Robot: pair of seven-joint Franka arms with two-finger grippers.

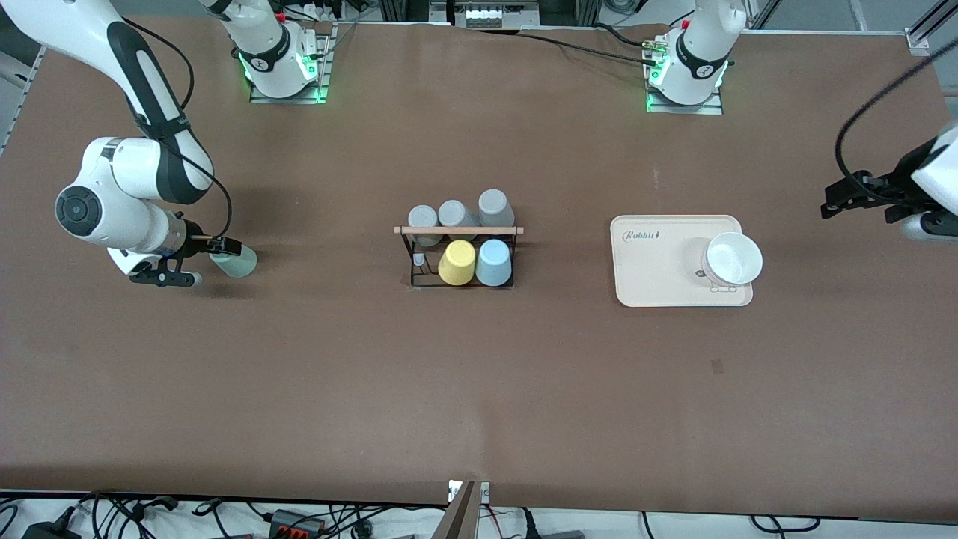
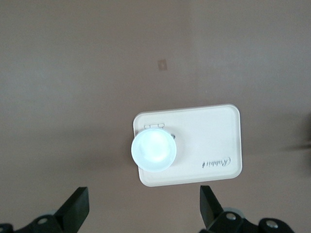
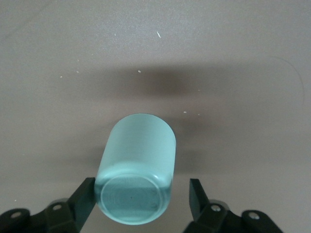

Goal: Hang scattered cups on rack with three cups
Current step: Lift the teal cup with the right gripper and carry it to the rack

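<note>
Mint cup [image 1: 238, 262]: standing upside down on tabletop toward right arm's end, well apart from rack [image 1: 458, 254]; base faces the wrist cam
Right end effector [image 1: 200, 263]: low at the cup, fingers spread either side of it; in right wrist view one finger looks to touch the wall, other shows a gap, so prob not clamped yet
Left end effector [image 2: 143, 208]: released, holds nothing, waits up over tabletop at left arm's end, near cream tray [image 1: 644, 269] w/ white bowl [image 1: 734, 258]
Blue cup [image 1: 494, 263]: already upside down on rack beside yellow cup [image 1: 457, 263]; 3 grey cups [image 1: 456, 214] on row farther from front cam
Risk 1: cup is round + tapered, uneven close could tip or squirt it out
Risk 2: one free peg, next to yellow cup, tight; could knock neighbours or shove the rack
Risk 3: cup needs to stay mouth-down, weak grip may slip mid-move
</note>
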